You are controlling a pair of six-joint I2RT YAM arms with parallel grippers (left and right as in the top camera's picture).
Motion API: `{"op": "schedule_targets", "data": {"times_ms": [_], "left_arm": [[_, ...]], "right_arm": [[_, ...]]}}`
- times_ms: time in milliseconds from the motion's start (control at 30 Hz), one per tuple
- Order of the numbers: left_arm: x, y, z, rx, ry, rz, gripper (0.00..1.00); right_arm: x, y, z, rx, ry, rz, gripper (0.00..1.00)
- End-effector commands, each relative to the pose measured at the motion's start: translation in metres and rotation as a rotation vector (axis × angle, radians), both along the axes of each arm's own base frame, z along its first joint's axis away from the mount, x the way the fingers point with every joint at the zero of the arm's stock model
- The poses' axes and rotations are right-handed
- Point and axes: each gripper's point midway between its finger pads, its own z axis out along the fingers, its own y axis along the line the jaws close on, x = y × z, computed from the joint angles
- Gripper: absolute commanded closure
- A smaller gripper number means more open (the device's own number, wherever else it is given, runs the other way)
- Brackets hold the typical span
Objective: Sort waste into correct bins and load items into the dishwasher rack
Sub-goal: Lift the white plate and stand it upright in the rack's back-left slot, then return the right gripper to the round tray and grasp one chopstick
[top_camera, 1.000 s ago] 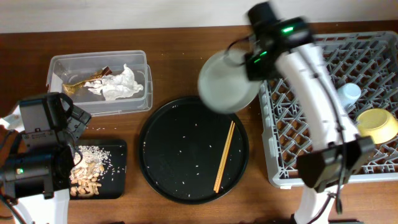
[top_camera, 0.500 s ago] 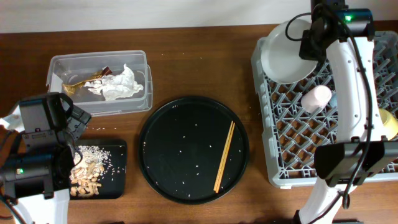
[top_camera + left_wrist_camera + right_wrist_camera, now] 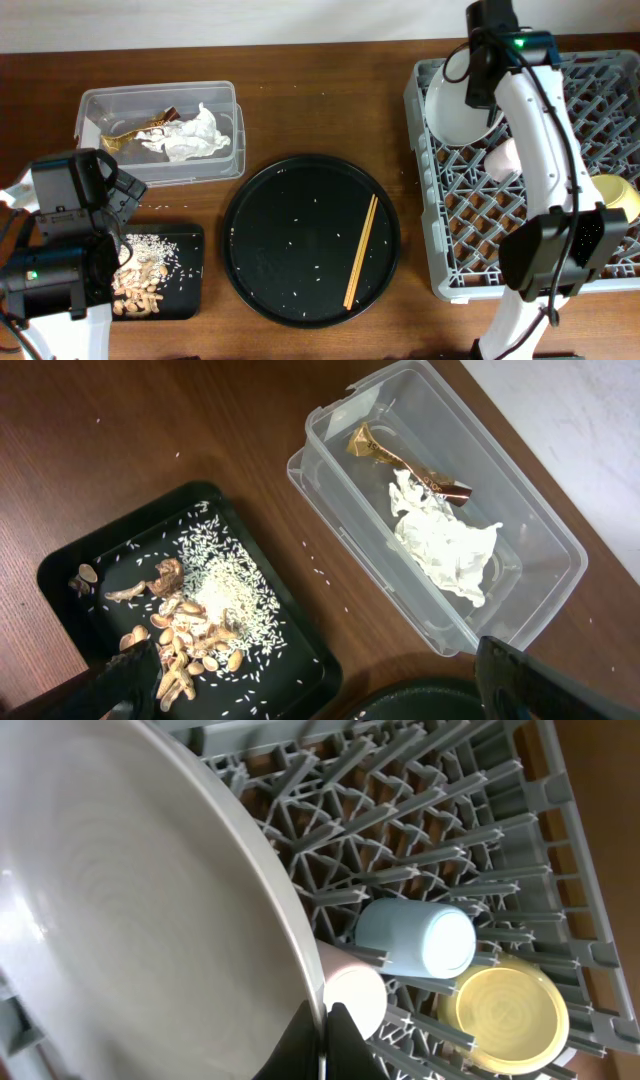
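The right gripper (image 3: 322, 1045) is pinching the rim of the pale grey plate (image 3: 455, 100), its fingers pressed together on the thin edge. The plate is smooth, round and shallow, with faint concentric rings showing on its face in the right wrist view. It is tilting on edge over the upper-left corner of the dishwasher rack (image 3: 470, 270), at the upper right of the overhead frame. Whether it is resting on the pegs cannot be told.

Among the rack's pegs the pink cup (image 3: 503, 158) is lying just below the plate. The light blue cup (image 3: 418, 938) is lying on its side beside it, and the yellow-green bowl (image 3: 505, 1015) is sitting near the rack's right edge.

At centre, the chopsticks (image 3: 361, 250) are lying together on the round black tray (image 3: 270, 260), amid stray rice grains.

At lower left, the left gripper (image 3: 315, 660) is hanging with its fingers spread wide and holding nothing. It is above the black rectangular tray (image 3: 60, 580), which is holding the food scraps (image 3: 210, 600). At upper left, the clear tub (image 3: 540, 530) is holding the crumpled tissue (image 3: 445, 550) and the foil wrapper (image 3: 400, 460).
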Motion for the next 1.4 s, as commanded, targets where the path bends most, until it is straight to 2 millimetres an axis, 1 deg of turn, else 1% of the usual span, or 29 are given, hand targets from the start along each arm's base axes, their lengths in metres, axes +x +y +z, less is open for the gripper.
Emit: {"op": "schedule_targets", "data": {"times_ms": [0, 100, 133, 167, 267, 333, 367, 433, 467, 500, 567, 633, 667, 700, 767, 833, 867, 967, 1067, 1133, 1200, 1267, 1333, 1367], "left_arm": [[-0.002, 0.003, 0.002, 0.013, -0.003, 0.01, 0.01], [-0.002, 0.003, 0.002, 0.013, -0.003, 0.01, 0.01], [-0.002, 0.003, 0.002, 0.013, -0.003, 0.01, 0.01], [-0.002, 0.003, 0.002, 0.013, -0.003, 0.01, 0.01], [-0.002, 0.003, 0.002, 0.013, -0.003, 0.01, 0.01], [-0.002, 0.003, 0.002, 0.013, -0.003, 0.01, 0.01], [-0.002, 0.003, 0.002, 0.013, -0.003, 0.01, 0.01], [-0.002, 0.003, 0.002, 0.013, -0.003, 0.01, 0.01], [-0.002, 0.003, 0.002, 0.013, -0.003, 0.01, 0.01], [-0.002, 0.003, 0.002, 0.013, -0.003, 0.01, 0.01], [-0.002, 0.003, 0.002, 0.013, -0.003, 0.01, 0.01], [-0.002, 0.003, 0.002, 0.013, -0.003, 0.01, 0.01], [-0.002, 0.003, 0.002, 0.013, -0.003, 0.01, 0.01], [-0.002, 0.003, 0.002, 0.013, -0.003, 0.01, 0.01], [-0.002, 0.003, 0.002, 0.013, -0.003, 0.01, 0.01], [-0.002, 0.003, 0.002, 0.013, -0.003, 0.01, 0.01], [-0.002, 0.003, 0.002, 0.013, -0.003, 0.01, 0.01], [-0.002, 0.003, 0.002, 0.013, -0.003, 0.01, 0.01], [-0.002, 0.003, 0.002, 0.013, -0.003, 0.01, 0.01], [-0.002, 0.003, 0.002, 0.013, -0.003, 0.01, 0.01], [-0.002, 0.003, 0.002, 0.013, -0.003, 0.01, 0.01], [-0.002, 0.003, 0.002, 0.013, -0.003, 0.01, 0.01], [-0.002, 0.003, 0.002, 0.013, -0.003, 0.01, 0.01], [-0.002, 0.003, 0.002, 0.013, -0.003, 0.01, 0.01]], "right_arm": [[0.002, 0.018, 0.002, -0.013, -0.013, 0.027, 0.96], [0.001, 0.027, 0.002, -0.014, -0.004, 0.05, 0.89], [0.0, 0.032, 0.002, -0.014, -0.001, 0.06, 0.81], [0.0, 0.037, 0.002, -0.011, 0.002, 0.071, 0.77], [-0.002, 0.053, 0.005, -0.002, 0.004, 0.105, 0.76], [-0.005, 0.071, 0.012, 0.059, -0.002, 0.148, 0.56], [-0.007, 0.076, 0.015, 0.079, -0.004, 0.16, 0.51], [-0.01, 0.091, 0.029, 0.149, -0.02, 0.196, 0.44], [-0.013, 0.097, 0.035, 0.177, -0.025, 0.21, 0.43], [-0.017, 0.1, 0.041, 0.201, -0.028, 0.22, 0.41], [-0.027, 0.111, 0.053, 0.276, -0.025, 0.25, 0.32], [-0.043, 0.127, 0.063, 0.377, -0.012, 0.291, 0.31], [-0.048, 0.133, 0.065, 0.41, -0.004, 0.305, 0.31], [-0.058, 0.145, 0.068, 0.473, 0.016, 0.341, 0.31], [-0.078, 0.171, 0.069, 0.577, 0.091, 0.464, 0.31], [-0.093, 0.186, 0.065, 0.612, 0.155, 0.527, 0.3], [-0.097, 0.19, 0.06, 0.613, 0.183, 0.534, 0.3], [-0.108, 0.205, 0.035, 0.611, 0.28, 0.549, 0.3], [-0.118, 0.219, -0.003, 0.622, 0.377, 0.476, 0.31], [-0.121, 0.226, -0.034, 0.635, 0.409, 0.396, 0.31], [-0.125, 0.23, -0.059, 0.641, 0.432, 0.337, 0.34], [-0.131, 0.237, -0.089, 0.654, 0.446, 0.277, 0.37], [-0.136, 0.243, -0.113, 0.666, 0.45, 0.244, 0.41], [-0.138, 0.245, -0.121, 0.668, 0.449, 0.238, 0.41]]}}
